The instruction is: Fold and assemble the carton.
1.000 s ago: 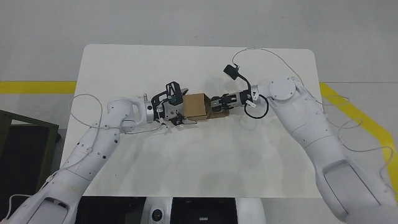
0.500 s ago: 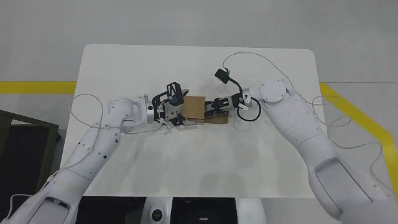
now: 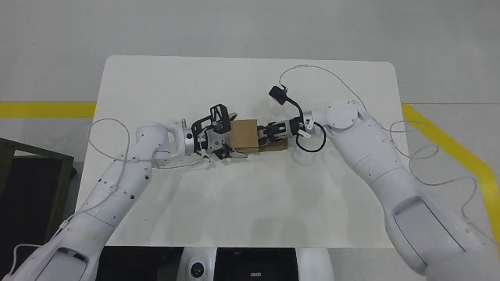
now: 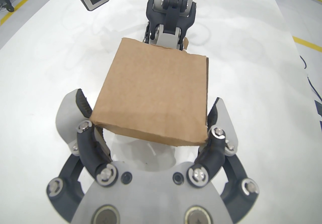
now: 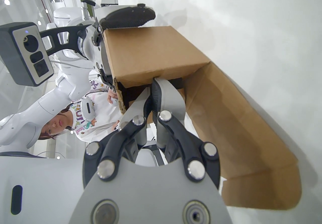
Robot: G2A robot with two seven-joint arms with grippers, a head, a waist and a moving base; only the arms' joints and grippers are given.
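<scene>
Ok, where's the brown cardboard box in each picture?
Top view: the brown cardboard carton sits mid-way across the white table, between the two grippers.
Left wrist view: the carton sits between the left gripper's open fingers.
Right wrist view: the carton is just beyond the right gripper, with its long flap open.
Shared landmark: the right gripper at the carton's open end.
</scene>
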